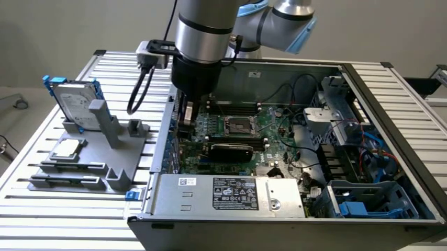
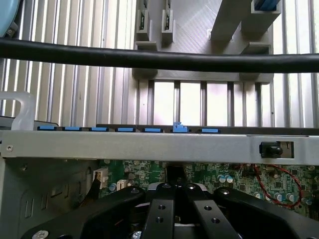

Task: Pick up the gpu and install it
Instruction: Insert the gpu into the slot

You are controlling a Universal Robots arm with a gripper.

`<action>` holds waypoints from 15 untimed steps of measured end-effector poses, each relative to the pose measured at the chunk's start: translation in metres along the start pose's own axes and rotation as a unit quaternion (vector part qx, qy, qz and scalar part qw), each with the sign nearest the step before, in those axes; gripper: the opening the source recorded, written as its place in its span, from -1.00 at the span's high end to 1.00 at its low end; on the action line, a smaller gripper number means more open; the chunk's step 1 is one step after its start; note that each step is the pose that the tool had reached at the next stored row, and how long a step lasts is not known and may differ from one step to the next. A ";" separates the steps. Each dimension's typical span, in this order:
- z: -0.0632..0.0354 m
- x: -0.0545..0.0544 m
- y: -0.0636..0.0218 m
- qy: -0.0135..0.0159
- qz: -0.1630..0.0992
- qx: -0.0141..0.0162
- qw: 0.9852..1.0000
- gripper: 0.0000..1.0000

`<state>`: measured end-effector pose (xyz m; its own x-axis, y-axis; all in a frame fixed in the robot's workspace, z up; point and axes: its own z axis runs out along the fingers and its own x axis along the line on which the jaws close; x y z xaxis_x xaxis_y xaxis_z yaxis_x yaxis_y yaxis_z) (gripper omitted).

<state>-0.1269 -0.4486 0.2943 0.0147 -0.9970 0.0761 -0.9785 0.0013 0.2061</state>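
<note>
We note a green circuit-board motherboard (image 1: 244, 138) inside the grey sheet-metal computer case (image 1: 391, 104). Beside the case, a grey moulded parts holder (image 1: 91, 157) carries a silver hard drive in a blue frame (image 1: 70, 102).

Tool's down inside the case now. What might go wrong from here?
1. The shut tool sits low and close beside the case wall. A small sideways slip might scrape that wall or its blue clips.
2. The black cable loops off the wrist near the same wall and might snag on its edge.
3. The motherboard lies right under the tips, so pressing off-line may stress its parts.
</note>
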 end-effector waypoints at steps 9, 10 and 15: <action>-0.0017 -0.002 0.0004 0.000 0.000 -0.005 1.000 0.79; -0.0019 -0.002 0.0005 0.000 0.000 -0.006 1.000 0.79; -0.0024 -0.003 0.0006 0.000 -0.001 -0.008 1.000 0.79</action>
<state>-0.1271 -0.4458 0.2965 0.0157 -0.9970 0.0759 -0.9750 0.0015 0.2220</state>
